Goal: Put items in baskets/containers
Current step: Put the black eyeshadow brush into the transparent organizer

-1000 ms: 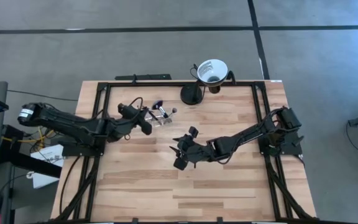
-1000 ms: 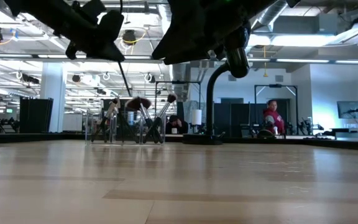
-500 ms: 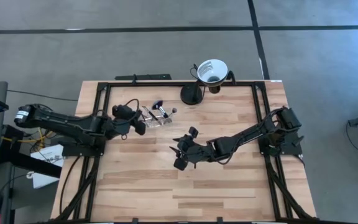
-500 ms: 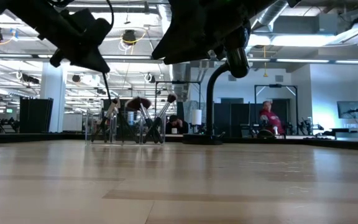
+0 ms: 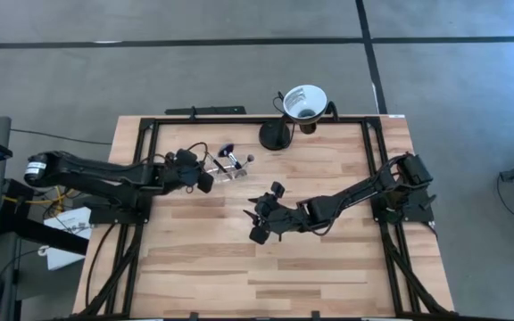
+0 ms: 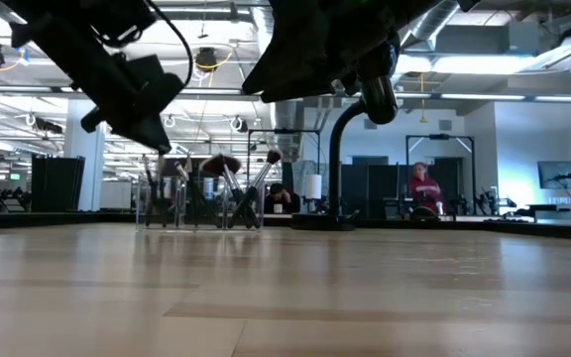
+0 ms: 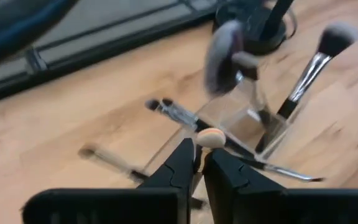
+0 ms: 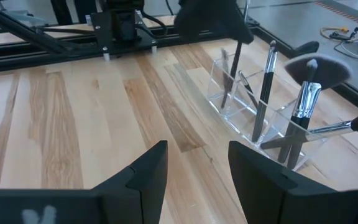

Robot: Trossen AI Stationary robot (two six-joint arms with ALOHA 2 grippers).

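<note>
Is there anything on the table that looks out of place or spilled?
Nothing looks spilled. The brushes stand leaning at different angles in the clear holder, which sits upright on the table. The left tool is at the holder, pinching a thin brush.

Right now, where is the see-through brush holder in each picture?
High view: the clear holder sits near the table's far edge, just beyond the left gripper.
Low view: it stands far back, left of centre.
Left wrist view: just past the fingers.
Right wrist view: ahead on the wood.
Shared landmark: the black stand beside it.
</note>
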